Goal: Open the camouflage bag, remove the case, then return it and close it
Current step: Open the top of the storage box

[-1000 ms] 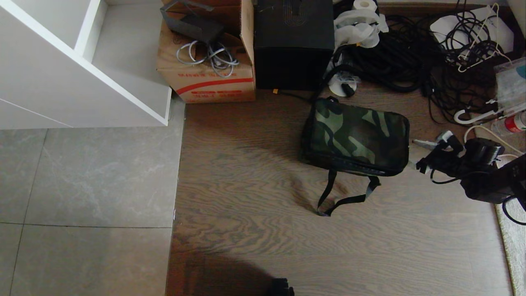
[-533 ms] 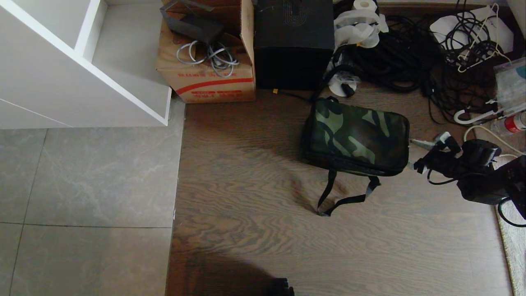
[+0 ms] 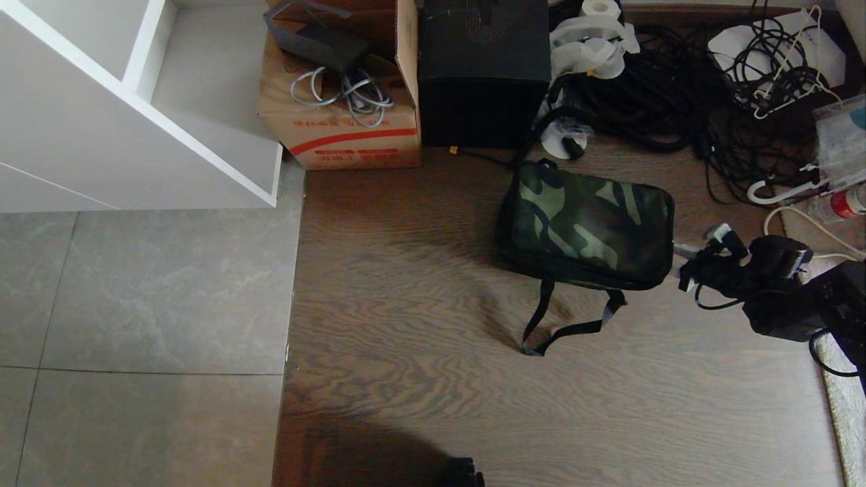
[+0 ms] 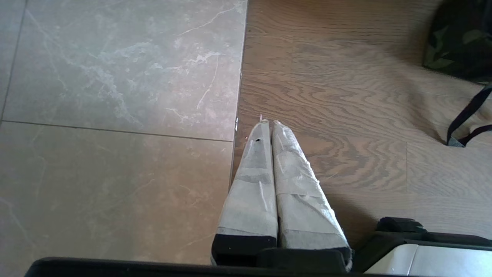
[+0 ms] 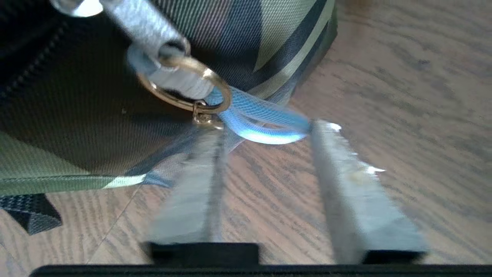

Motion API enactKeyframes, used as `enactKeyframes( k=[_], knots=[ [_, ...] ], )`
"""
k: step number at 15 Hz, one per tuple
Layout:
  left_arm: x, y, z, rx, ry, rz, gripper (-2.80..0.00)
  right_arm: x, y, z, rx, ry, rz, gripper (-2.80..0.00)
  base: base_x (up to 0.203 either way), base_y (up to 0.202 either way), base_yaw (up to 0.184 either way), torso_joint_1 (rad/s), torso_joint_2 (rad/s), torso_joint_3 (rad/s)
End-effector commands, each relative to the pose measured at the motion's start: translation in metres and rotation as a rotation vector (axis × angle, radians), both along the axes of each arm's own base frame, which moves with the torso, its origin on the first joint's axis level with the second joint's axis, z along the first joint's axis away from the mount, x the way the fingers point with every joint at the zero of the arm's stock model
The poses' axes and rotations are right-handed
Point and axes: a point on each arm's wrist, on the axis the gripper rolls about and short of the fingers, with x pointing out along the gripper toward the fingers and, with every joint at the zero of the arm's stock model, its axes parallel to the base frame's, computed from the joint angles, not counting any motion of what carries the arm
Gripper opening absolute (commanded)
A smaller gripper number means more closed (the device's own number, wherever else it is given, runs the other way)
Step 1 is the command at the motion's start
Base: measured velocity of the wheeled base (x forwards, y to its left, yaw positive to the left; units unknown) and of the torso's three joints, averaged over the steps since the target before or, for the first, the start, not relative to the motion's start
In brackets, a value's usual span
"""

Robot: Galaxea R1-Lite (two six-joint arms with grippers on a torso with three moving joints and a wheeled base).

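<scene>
Two grippers are ours, and only one is working. Nearest us, the left gripper [image 4: 267, 123] hangs parked over the seam between tile and wood floor [image 3: 419, 379], its taped fingers pressed together on nothing. Further out on our right, the right gripper [image 5: 265, 130] sits low at the bag's [image 3: 587, 224] right end. Its jaws stand partly apart, with a gap between them, and a blue mesh ribbon [image 5: 261, 125] lies in that gap. The ribbon hangs from a gold ring [image 5: 184, 86] on what looks like the zipper pull. We cannot tell whether the fingers pinch the ribbon yet; to us it looks a grasp in the making.

The bag lies flat on the wood floor, zipped shut, its strap [image 3: 568, 325] trailing toward us. The case is not in sight; we judge it is inside. So nothing of the task is done: unzipping, lifting the case out, returning it and closing all remain.

Beyond the bag stand a black box [image 3: 484, 71], a carton [image 3: 338, 128] and a heap of cables [image 3: 676, 88].
</scene>
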Motion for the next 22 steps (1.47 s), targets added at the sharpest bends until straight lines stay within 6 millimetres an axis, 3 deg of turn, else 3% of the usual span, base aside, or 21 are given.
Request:
enactKeyframes(
  k=[1, 8, 15, 18, 22],
  knots=[
    [0.001, 0.000, -0.002, -0.001, 0.008, 0.001, -2.80, 0.003, 0.005, -0.004, -0.003, -0.003, 0.016, -2.80, 0.000, 0.000, 0.000, 0.000, 0.00, 0.000],
    [0.001, 0.000, -0.002, -0.001, 0.008, 0.002, -2.80, 0.002, 0.010, -0.003, 0.001, 0.009, 0.026, -2.80, 0.000, 0.000, 0.000, 0.000, 0.00, 0.000],
    [0.001, 0.000, -0.002, -0.001, 0.008, 0.000, -2.80, -0.028, -0.004, 0.042, 0.118, 0.169, 0.062, -2.80, 0.000, 0.000, 0.000, 0.000, 0.00, 0.000],
    [0.001, 0.000, -0.002, -0.001, 0.008, 0.000, -2.80, -0.045, -0.008, 0.051, 0.139, 0.188, 0.155, -2.80, 0.000, 0.000, 0.000, 0.000, 0.00, 0.000],
    [0.001, 0.000, -0.002, -0.001, 0.008, 0.000, -2.80, -0.050, -0.016, 0.058, 0.149, 0.190, 0.138, -2.80, 0.000, 0.000, 0.000, 0.000, 0.00, 0.000]
  ],
)
